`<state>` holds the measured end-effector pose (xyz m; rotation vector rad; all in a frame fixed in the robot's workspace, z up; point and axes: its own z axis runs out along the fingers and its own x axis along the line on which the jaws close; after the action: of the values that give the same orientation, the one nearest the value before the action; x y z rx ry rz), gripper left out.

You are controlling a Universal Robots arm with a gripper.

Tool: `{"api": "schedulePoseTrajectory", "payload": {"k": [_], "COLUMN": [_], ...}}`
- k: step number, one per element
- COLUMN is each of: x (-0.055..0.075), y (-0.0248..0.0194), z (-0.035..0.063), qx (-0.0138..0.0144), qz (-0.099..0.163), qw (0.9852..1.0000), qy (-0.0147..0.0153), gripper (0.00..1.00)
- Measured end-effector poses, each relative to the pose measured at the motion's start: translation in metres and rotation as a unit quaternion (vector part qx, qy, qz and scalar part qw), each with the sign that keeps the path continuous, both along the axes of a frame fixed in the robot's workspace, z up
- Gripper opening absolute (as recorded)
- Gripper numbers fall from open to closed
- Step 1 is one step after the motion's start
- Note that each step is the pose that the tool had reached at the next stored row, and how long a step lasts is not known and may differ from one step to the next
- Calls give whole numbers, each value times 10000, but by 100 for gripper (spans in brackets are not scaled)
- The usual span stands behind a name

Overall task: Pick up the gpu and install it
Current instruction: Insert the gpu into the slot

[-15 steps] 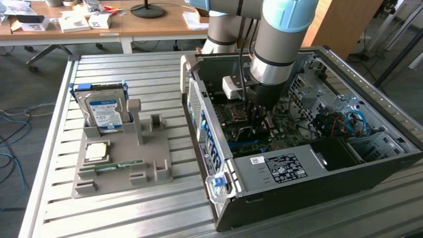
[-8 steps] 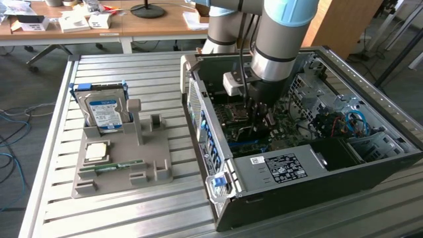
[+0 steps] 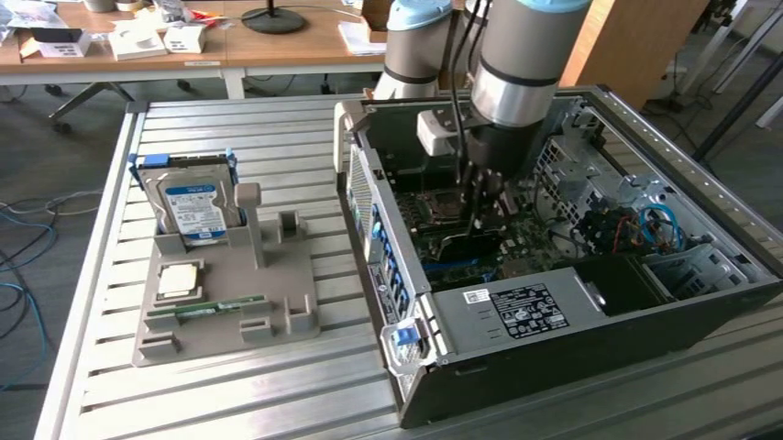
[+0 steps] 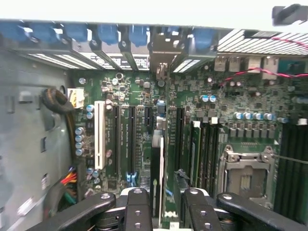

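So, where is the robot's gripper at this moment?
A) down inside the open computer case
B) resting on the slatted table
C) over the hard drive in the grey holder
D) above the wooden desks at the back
A: the gripper is down inside the open computer case, over the motherboard, with the gpu edge-on between its fingers.
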<state>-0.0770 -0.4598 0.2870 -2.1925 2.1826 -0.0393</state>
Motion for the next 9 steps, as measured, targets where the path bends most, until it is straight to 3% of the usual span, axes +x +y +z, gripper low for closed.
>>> {"api": "schedulePoseTrajectory", "payload": {"k": [6, 9], "x": [0, 0], "y": [0, 0], "z": [227, 280], "qx": [-1, 0], "qz": [0, 0], "qw": [10000, 10000], "qy": [0, 0], "gripper": [33, 33]}}
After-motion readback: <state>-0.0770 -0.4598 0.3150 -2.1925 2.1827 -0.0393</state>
